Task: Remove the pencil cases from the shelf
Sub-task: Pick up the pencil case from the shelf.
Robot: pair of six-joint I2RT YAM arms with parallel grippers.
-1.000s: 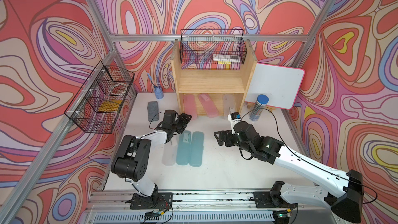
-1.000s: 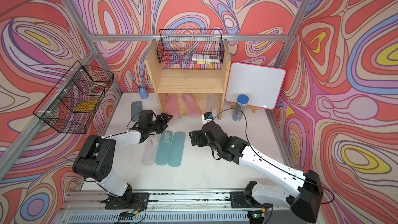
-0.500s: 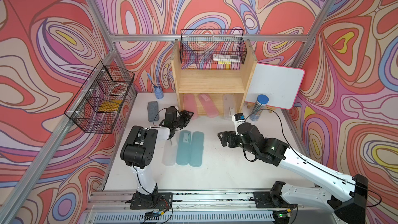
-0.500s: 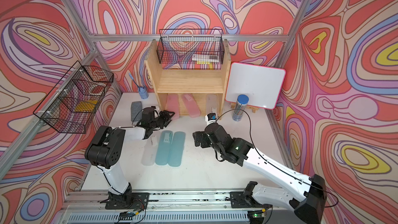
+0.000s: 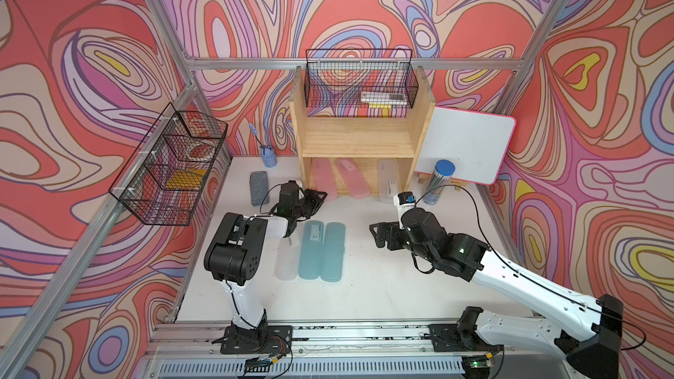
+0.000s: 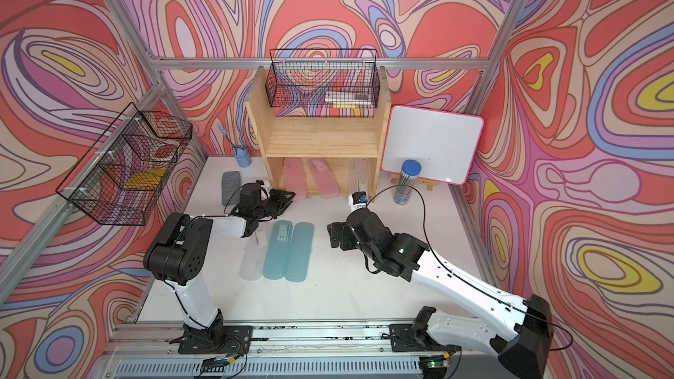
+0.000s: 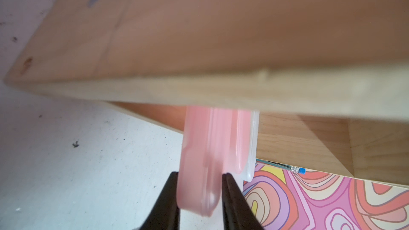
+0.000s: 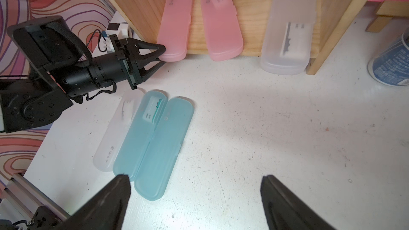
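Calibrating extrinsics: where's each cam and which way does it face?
Top views: high above the front rail, looking down at the shelf; left arm and right arm show whole.
Left wrist: low behind the left gripper, closing on the left pink case, facing the shelf's lower tier.
Right wrist: behind the open right gripper, looking down at the teal cases and shelf; left arm shows.
Shared: both wrist views show that pink case.

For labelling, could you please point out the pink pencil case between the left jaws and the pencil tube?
pink pencil case (image 7: 199,189), left wrist view, its rounded free end.
pencil tube (image 5: 445,168), a top view, its blue cap.
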